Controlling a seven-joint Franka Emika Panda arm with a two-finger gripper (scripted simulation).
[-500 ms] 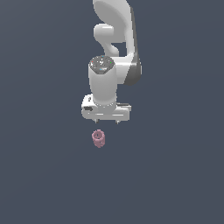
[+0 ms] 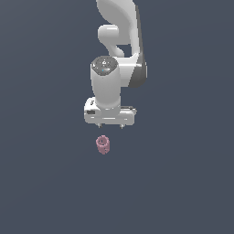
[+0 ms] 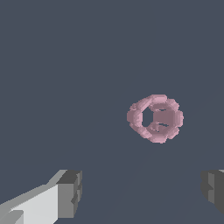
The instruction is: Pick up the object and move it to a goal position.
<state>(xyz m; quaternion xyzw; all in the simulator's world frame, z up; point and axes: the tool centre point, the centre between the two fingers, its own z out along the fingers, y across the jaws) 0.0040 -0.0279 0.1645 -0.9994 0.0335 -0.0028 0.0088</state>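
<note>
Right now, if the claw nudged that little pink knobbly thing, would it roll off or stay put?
The pink object looks roughly cylindrical with a ring-like hollow end, so it may well roll if pushed sideways. Its knobbly surface could slow that and might give the pads some bite. It is far smaller than the open claw, so it probably shifts easily; a centred squeeze seems safer.

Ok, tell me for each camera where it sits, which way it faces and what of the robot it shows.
Exterior view: off the arm, facing the white arm and its gripper held above the pink object; exact position unknown.
Wrist view: on the wrist, looking past the two spread fingertips at the pink object on the grey surface.
Shared: the pink object, gripper and grey surface.
</note>
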